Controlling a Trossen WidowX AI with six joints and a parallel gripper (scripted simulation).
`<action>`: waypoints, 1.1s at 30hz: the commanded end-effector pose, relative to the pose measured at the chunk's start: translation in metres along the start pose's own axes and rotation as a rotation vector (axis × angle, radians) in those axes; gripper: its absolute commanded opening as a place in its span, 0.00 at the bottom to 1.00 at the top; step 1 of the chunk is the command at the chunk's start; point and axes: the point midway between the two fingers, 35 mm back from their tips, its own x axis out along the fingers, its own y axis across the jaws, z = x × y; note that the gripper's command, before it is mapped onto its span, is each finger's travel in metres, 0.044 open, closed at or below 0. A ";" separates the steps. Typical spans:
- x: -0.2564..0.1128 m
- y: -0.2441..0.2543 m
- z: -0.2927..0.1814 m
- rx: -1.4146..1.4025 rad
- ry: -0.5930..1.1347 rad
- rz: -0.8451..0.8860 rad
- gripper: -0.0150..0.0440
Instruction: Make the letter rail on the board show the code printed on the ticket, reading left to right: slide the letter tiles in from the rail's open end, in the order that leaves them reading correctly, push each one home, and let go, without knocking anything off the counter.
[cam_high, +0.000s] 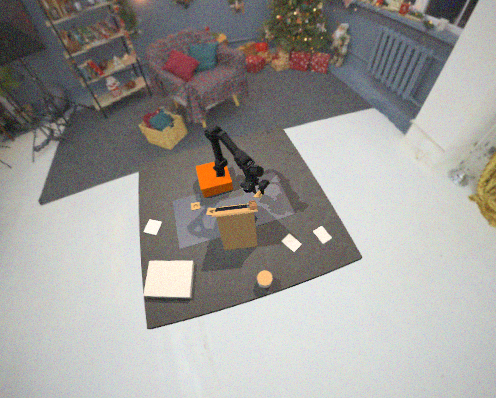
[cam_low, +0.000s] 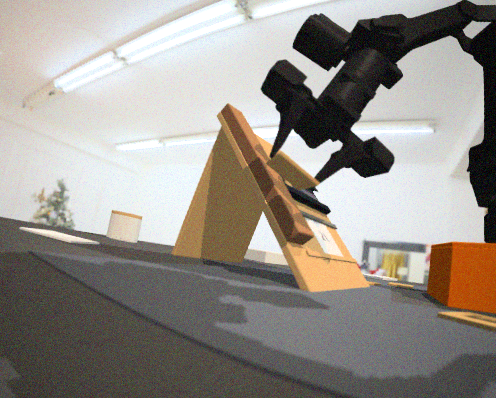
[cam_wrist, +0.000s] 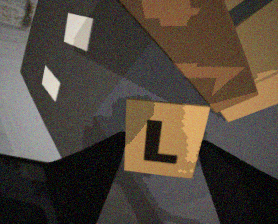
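My gripper (cam_high: 258, 192) (cam_low: 294, 170) (cam_wrist: 162, 141) is shut on the L tile (cam_high: 257, 195) (cam_low: 292, 168) (cam_wrist: 172, 131), a pale wooden square with a black L facing the wrist camera. The tile is held in the air beside the upper right end of the sloping wooden board (cam_low: 320, 278). The dark letter rail (cam_low: 311, 200) runs across the board; its contents cannot be made out. The ticket (cam_low: 321, 235) is below the rail, its print too small to read. Another tile (cam_high: 195, 205) lies left of the board; a tile (cam_low: 470, 318) also lies near the orange box.
A thick brown bar (cam_low: 250, 158) (cam_wrist: 200, 47) runs along the board's side, close to the held tile. The orange box (cam_high: 215, 181) (cam_low: 462, 275) stands by the arm's base. A round cup (cam_high: 264, 278) (cam_low: 124, 226), a white slab (cam_high: 170, 280) and several white cards lie farther out.
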 end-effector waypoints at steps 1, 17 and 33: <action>-0.023 0.029 0.024 0.043 -0.053 0.124 0.25; -0.078 0.062 0.093 0.032 -0.208 0.330 0.25; -0.091 0.025 0.155 -0.156 -0.344 0.279 0.25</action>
